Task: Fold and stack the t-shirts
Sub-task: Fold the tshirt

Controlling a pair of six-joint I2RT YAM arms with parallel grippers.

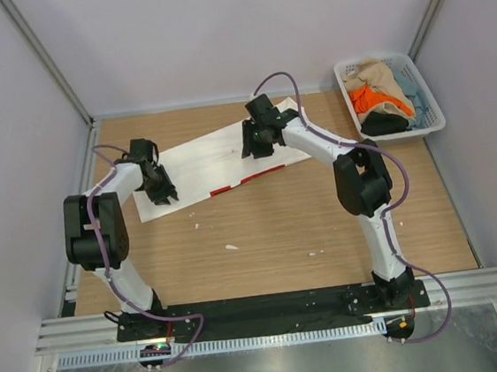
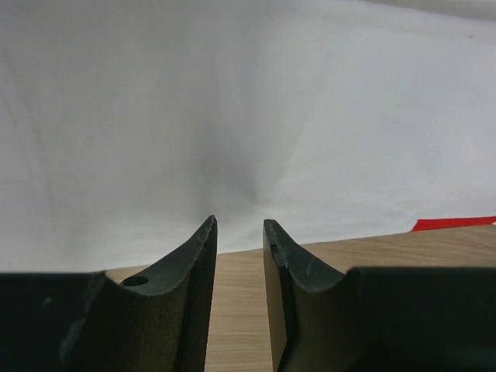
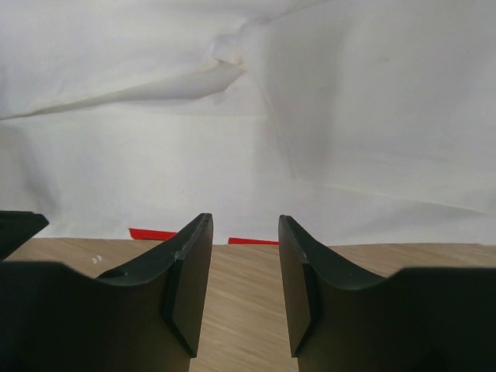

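A white t-shirt [image 1: 210, 154] with a red print showing at its near edge [image 1: 231, 186] lies folded in a long slanted band on the wooden table. My left gripper [image 1: 162, 193] is at the band's left end and my right gripper [image 1: 256, 145] over its right part. In the left wrist view the left gripper [image 2: 239, 225] is open, with only bare wood between its fingers and the white cloth [image 2: 232, 116] just ahead. The right gripper [image 3: 245, 221] is open too, bare wood between its fingers, at the shirt's [image 3: 256, 116] red-trimmed edge [image 3: 151, 233].
A white lattice basket [image 1: 344, 71] stands at the back right holding tan [image 1: 374, 73], orange [image 1: 368, 100], pale blue [image 1: 409, 89] and black [image 1: 384, 123] t-shirts. Small white specks [image 1: 231, 246] lie on the wood. Walls close in the left, back and right sides.
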